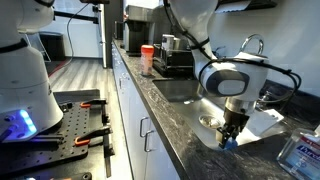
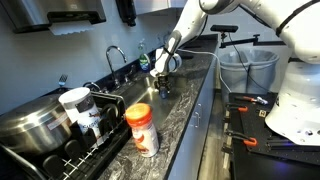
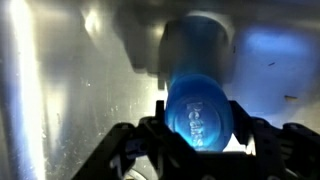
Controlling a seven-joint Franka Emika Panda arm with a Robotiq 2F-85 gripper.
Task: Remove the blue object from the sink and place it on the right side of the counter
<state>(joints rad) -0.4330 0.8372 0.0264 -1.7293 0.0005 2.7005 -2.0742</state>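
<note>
- Dark stone counter (image 1: 172, 128) runs over white drawers in an exterior view, where the gripper (image 1: 231, 138) points down into the steel sink (image 1: 260, 124).
- At its tips sits the blue object (image 1: 228, 144), low in the basin.
- A chrome faucet (image 1: 251, 45) arches just behind the gripper. A coffee machine (image 1: 178, 56) and an orange-lidded container (image 1: 148, 58) stand well beyond it along the worktop.

- From the counter's far end in an exterior view, the gripper (image 2: 162, 90) hangs over the sink area with the faucet (image 2: 115, 56) just beside it.
- An orange-lidded container (image 2: 142, 128), a white canister (image 2: 76, 102) and a steel pot (image 2: 30, 126) sit well apart from it, close to the camera.
- The blue object is small but can be made out here.

- Seen from the wrist, the blue object (image 3: 198, 100) fills the gap of the gripper (image 3: 198, 132), whose dark fingers (image 3: 150, 138) press in on both its sides, clamped on it.
- Faint lettering on its face is too blurred to read.
- The bright steel of the sink (image 3: 60, 80) lies behind it. Whether the object rests on that steel cannot be told.
</note>
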